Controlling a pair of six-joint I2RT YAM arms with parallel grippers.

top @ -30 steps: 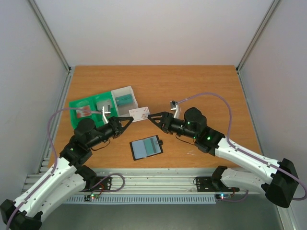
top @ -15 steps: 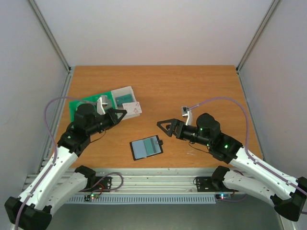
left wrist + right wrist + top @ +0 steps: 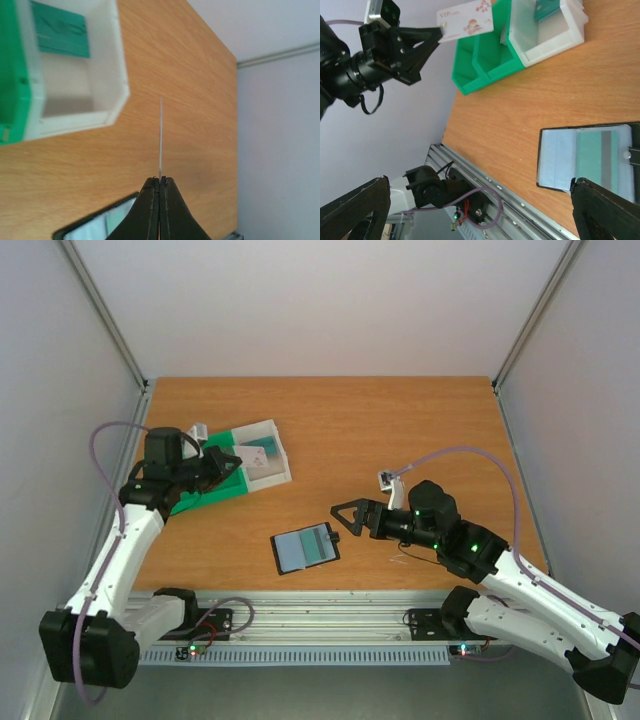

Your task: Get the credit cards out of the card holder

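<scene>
Nearest the arm bases, the card holder (image 3: 305,547) lies open and flat on the table (image 3: 400,430). A teal card (image 3: 592,156) with a dark stripe is still seated in its pale blue pockets. Just beside the holder's snap-tab edge hangs the right gripper (image 3: 342,515), jaws spread wide with nothing between them.

Farther back and to the left, the left gripper (image 3: 160,181) is pinched tight on the left edge of a whitish card (image 3: 466,25) with red blotches. It holds the card clear of the table, and its own wrist camera sees the card edge-on.

We judge this to be the drop-off step for that card, with one card at least left to pull afterwards. Beyond the left gripper sit the green tray (image 3: 205,497) and, touching its right side, the white box (image 3: 117,65), where another teal card (image 3: 62,32) already lies.

The next move, as we read it, is to bring the whitish card over a compartment, tip it flatter, lower it and let go. We cannot tell which compartment it hangs over now.

The box's raised wall stands nearest the card and could catch its lower edge if the descent is off. Nothing lies between the right gripper and the holder, so a reach for the remaining card looks unobstructed. The flat holder may slide when that card is tugged.
</scene>
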